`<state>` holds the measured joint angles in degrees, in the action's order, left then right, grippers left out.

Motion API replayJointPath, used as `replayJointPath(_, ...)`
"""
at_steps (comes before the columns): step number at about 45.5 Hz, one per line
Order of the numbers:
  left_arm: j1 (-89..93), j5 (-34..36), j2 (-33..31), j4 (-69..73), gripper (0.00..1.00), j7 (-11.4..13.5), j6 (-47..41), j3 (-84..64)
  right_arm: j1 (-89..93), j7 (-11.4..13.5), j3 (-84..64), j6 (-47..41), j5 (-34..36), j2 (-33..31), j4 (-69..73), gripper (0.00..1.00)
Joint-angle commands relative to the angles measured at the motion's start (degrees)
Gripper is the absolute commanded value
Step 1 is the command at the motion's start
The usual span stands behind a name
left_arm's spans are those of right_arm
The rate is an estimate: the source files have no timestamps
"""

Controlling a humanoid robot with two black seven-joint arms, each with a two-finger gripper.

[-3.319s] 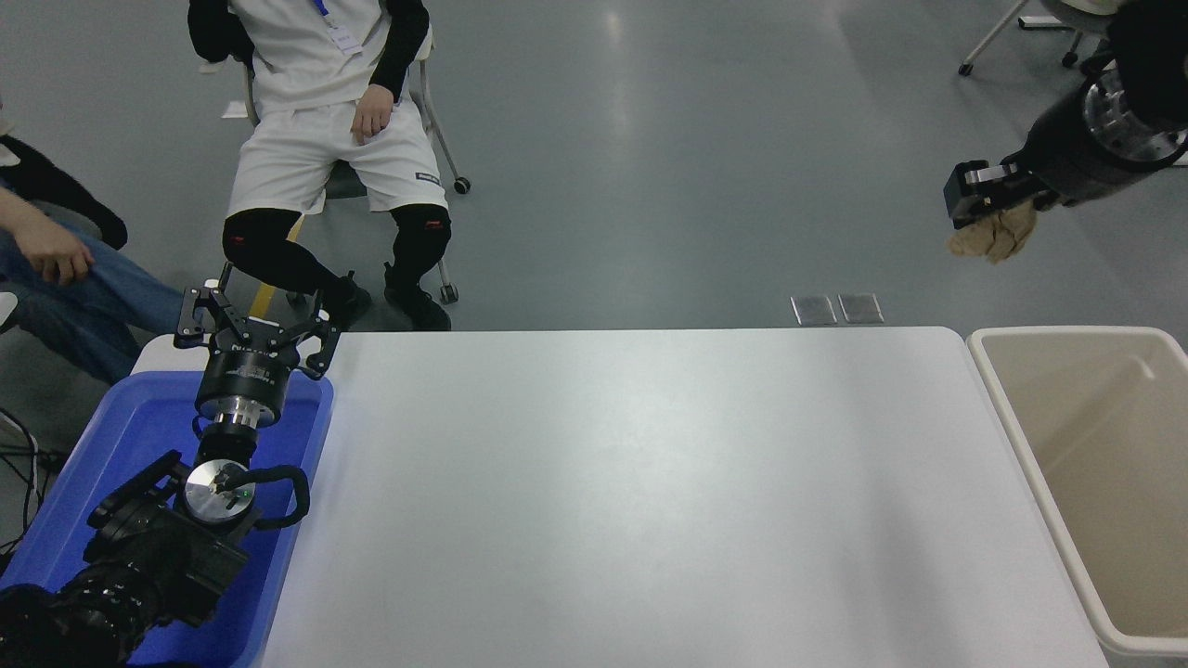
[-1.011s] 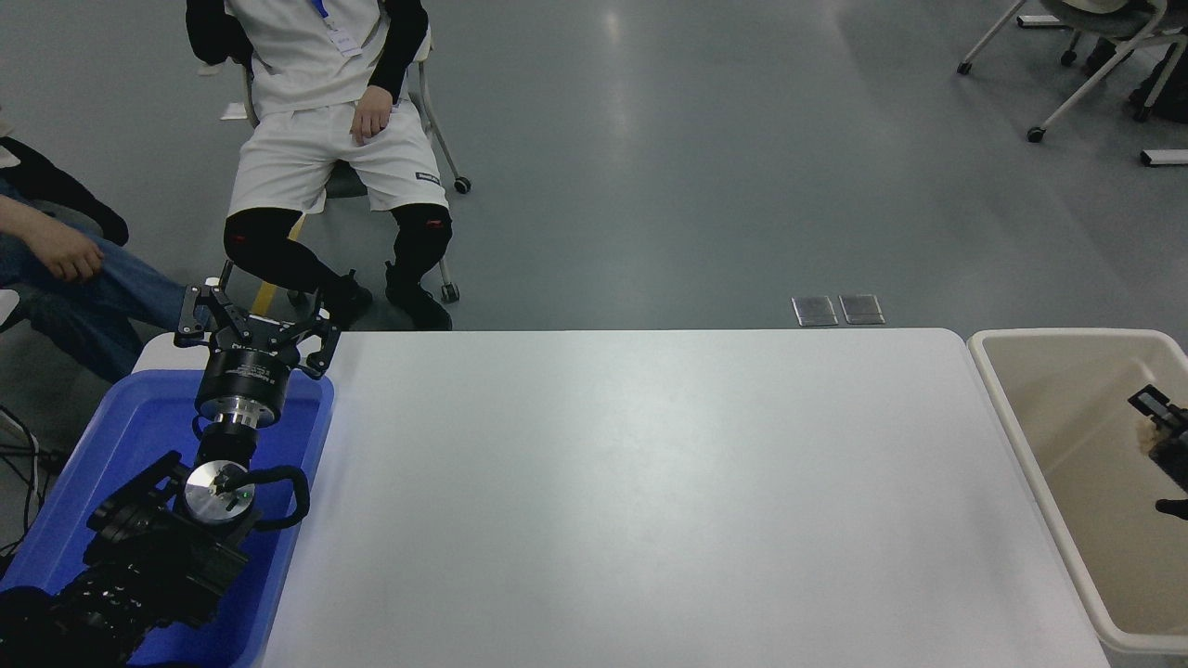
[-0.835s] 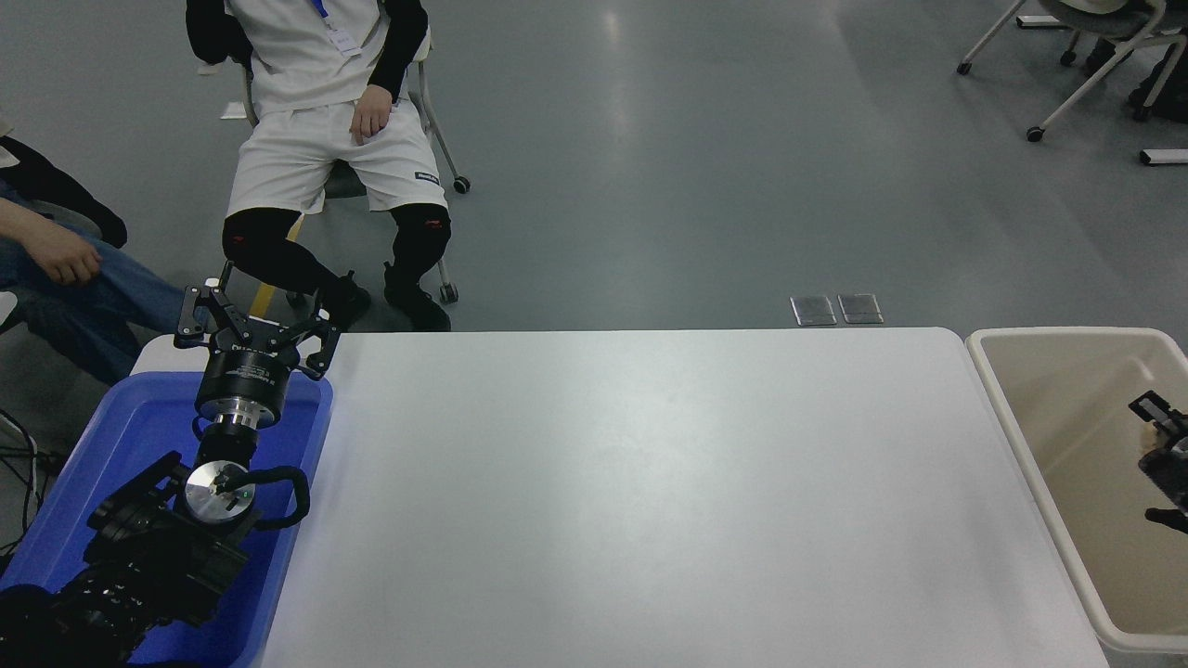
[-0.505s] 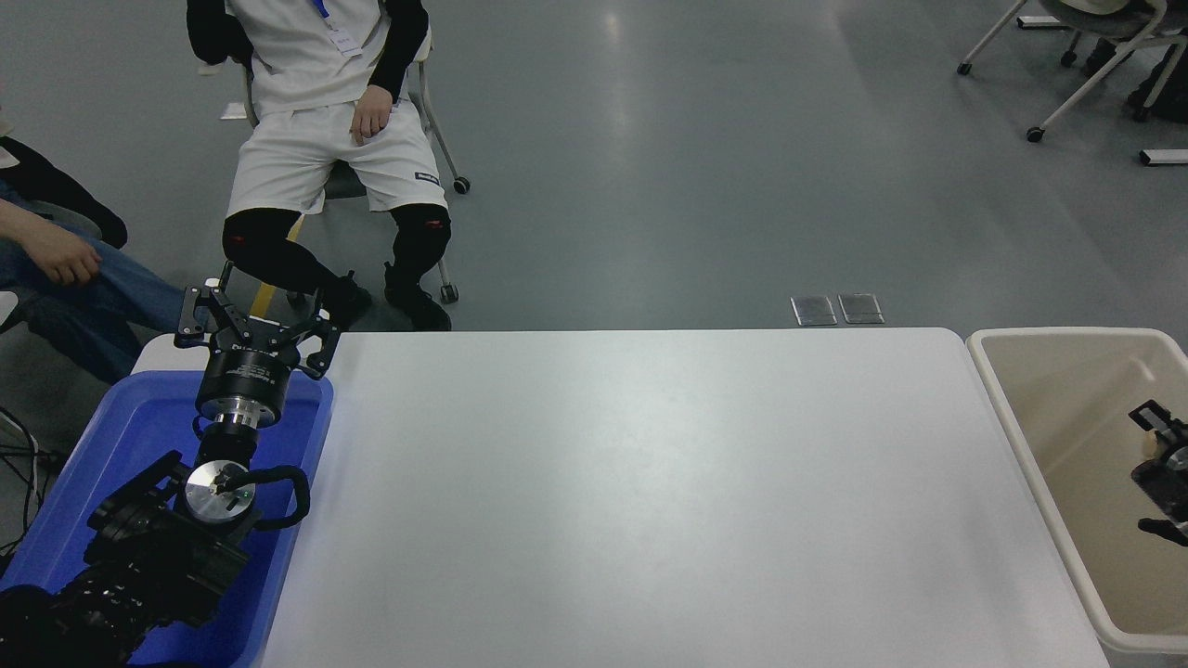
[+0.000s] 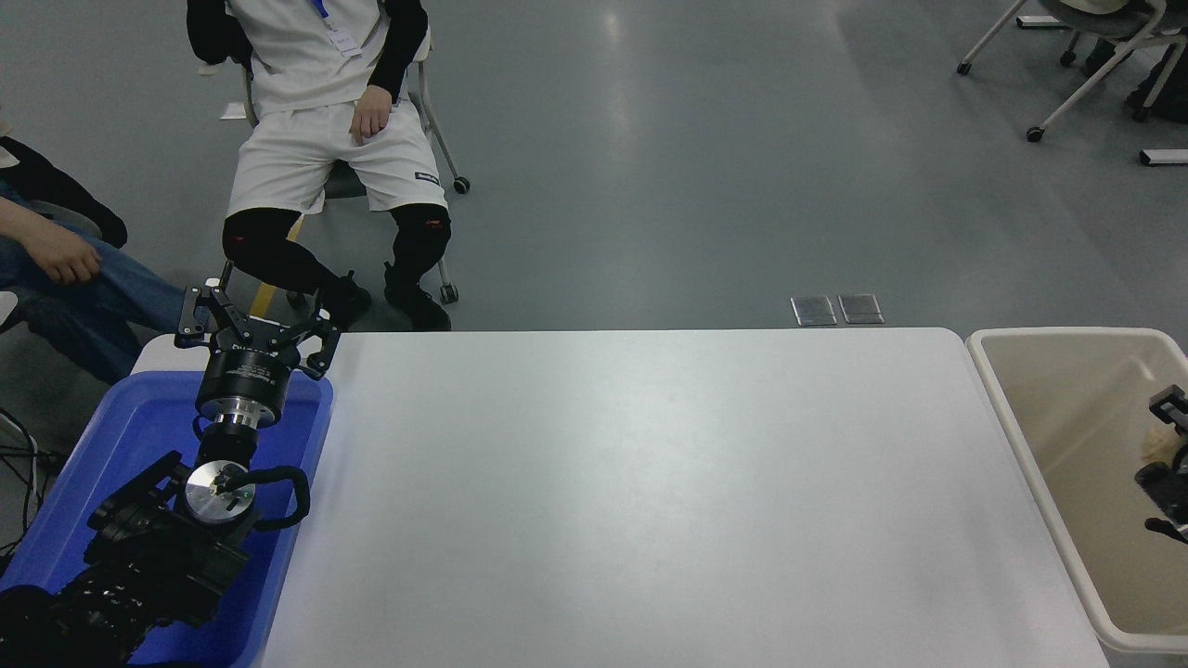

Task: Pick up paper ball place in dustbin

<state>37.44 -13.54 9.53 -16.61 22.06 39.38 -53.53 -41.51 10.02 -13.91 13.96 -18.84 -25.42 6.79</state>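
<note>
The cream-beige dustbin (image 5: 1000,390) stands at the table's right end. My right gripper (image 5: 1166,447) reaches into it from the picture's right edge and is mostly cut off. A small tan patch of the paper ball (image 5: 1156,443) shows between its black fingers (image 5: 1168,405), now open above the bin's floor. The rest of the ball is hidden by the gripper and the frame edge. My left gripper (image 5: 255,320) is parked open over the blue tray at the lower left.
The blue tray (image 5: 111,445) sits at the table's left end under the left arm. A person sits on a chair (image 5: 325,139) beyond the far left edge, and another person's arm and leg (image 5: 56,269) show at the far left. Office chairs (image 5: 1095,56) stand at the top right.
The right arm carried the paper ball from high above the floor down into the dustbin. Over the last second it has slid slightly right, toward the frame edge. The left arm has not moved.
</note>
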Motion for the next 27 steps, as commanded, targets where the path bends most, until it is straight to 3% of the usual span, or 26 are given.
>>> replayJointPath(1, 0.0, 0.0, 0.1, 0.0, 0.99, 0.0, 0.0, 0.0, -0.1, 0.0, 0.1, 0.4, 0.0, 0.0, -0.2, 0.99)
replayJointPath(13, 0.0, -0.1, 0.1, 0.0, 0.99, 0.0, 0.0, 0.0, -1.0, 0.0, 1.2, 0.4, 0.0, -0.2, 0.6, 1.0)
replayJointPath(27, 0.0, -0.1, 0.1, 0.0, 0.99, 0.0, 0.0, 0.0, -3.2, 0.0, 13.2, 0.3, 0.0, -1.7, 2.0, 1.0)
